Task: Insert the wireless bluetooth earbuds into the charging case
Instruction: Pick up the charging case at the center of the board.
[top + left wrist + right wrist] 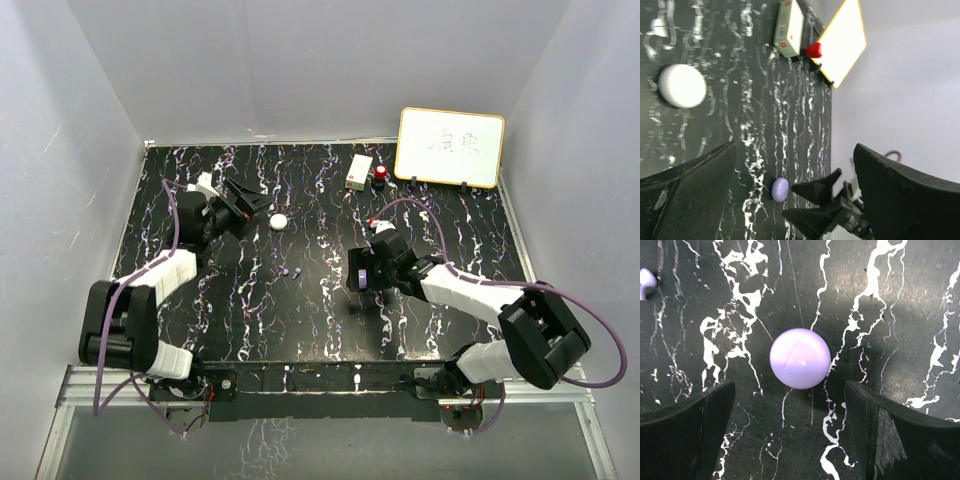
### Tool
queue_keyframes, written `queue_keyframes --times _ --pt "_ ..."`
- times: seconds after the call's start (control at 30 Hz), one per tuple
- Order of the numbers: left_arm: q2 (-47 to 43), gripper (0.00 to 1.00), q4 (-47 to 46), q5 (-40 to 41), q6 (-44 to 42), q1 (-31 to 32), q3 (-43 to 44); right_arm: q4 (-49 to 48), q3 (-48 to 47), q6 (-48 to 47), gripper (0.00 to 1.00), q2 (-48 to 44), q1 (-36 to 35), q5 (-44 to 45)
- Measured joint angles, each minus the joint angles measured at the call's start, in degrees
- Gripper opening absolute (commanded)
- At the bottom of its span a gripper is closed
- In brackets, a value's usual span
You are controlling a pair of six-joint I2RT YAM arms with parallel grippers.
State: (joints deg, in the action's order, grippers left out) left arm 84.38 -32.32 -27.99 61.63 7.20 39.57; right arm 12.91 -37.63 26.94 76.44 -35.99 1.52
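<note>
**Wireless earbuds** (290,270): tiny purple pieces lying loose on the black, white-veined table (300,330). They sit near its middle, between the 2 arms and outside both cases. The right wrist view shows 1 of them at its left edge, well apart from the purple case.

**Purple round case** (800,358): closed, resting on the table in line with the gap of the right gripper (790,387). The 2 fingers stand wide apart and neither touches it. In the top view the case shows between this gripper's fingers.

**White round case** (279,221): closed, on the table just beside the left gripper (248,205). In the left wrist view it (682,85) lies ahead and to the left of the spread fingers. The left gripper (795,150) is wide open with nothing between its fingers.

**Far edge:** a small white box (359,171), a red knob (381,173) just beside it, and a yellow-framed whiteboard (450,147) propped at the right.
</note>
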Motion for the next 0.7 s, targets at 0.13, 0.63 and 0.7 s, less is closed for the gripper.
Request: queue_keyframes --times 0.13,0.63,0.7 --pt "-7.5 0.99 2.8 0.5 -2.1 2.4 -0.7 1.3 -0.1 -0.3 0.88 1.8 -0.3 0.4" --pt "-11.7 0.99 7.1 0.5 -4.6 2.8 -4.6 6.1 -4.3 -6.7 0.88 6.2 -1.1 2.5" --pt "-11.7 0.99 7.0 0.5 -4.5 2.8 -4.8 6.0 -4.7 -7.5 0.87 7.3 -1.2 2.2"
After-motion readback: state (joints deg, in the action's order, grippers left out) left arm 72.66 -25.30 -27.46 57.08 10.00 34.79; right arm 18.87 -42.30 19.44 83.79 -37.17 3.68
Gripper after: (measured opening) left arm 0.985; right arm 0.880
